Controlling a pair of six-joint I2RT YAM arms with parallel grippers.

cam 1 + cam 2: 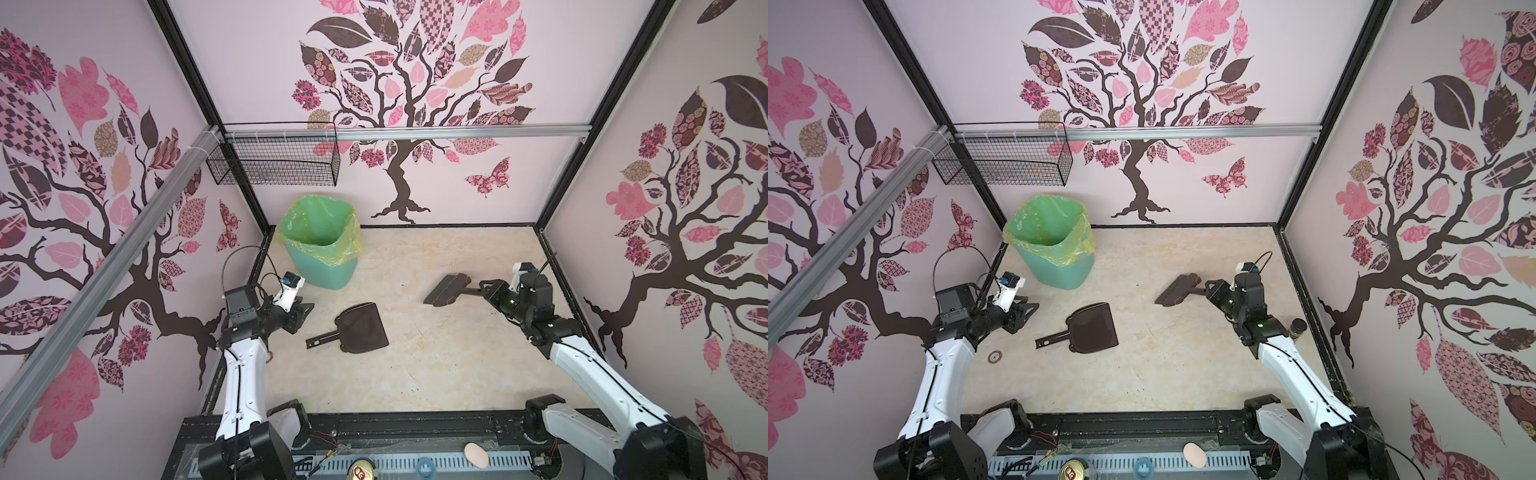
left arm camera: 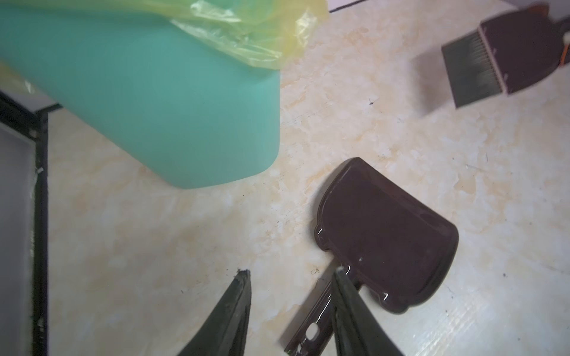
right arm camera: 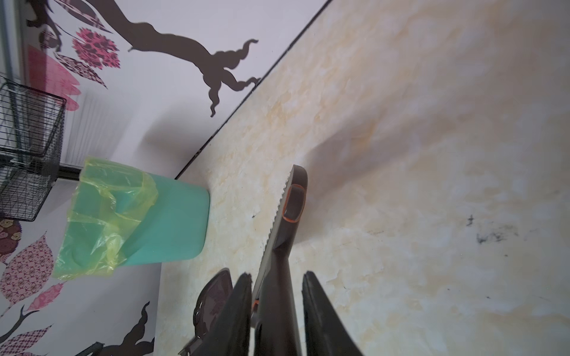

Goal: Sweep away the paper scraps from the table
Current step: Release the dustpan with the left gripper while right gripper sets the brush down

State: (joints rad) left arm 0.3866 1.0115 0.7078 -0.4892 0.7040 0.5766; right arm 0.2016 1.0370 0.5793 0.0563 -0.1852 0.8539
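Gripping the brush (image 1: 446,289) by its handle, the right end effector (image 1: 483,291) is clamped on it. The wrist cam shows a finger on each side of the dark stem. The brush head sits over the right half of the surface (image 1: 436,365), bristles twd the middle. Can't tell if the bristles touch down.

The left end effector (image 2: 291,271) has its jaws apart w/ bare surface and part of the dustpan's handle showing btwn them. In the left wrist view one finger overlaps the handle of the dustpan (image 2: 385,234), but contact can't be told. In both top views this end effector sits just beside the handle end, on the bin side.

The dustpan lies flat on the surface btwn the two arms, handle pointing twd the left arm and wide edge twd the right.

The teal bin (image 1: 320,249) w/ green liner stands in the far-left corner, near the dustpan but apart from it.

The paper scraps: can't tell where they are. The bin's inside is only partly in view.
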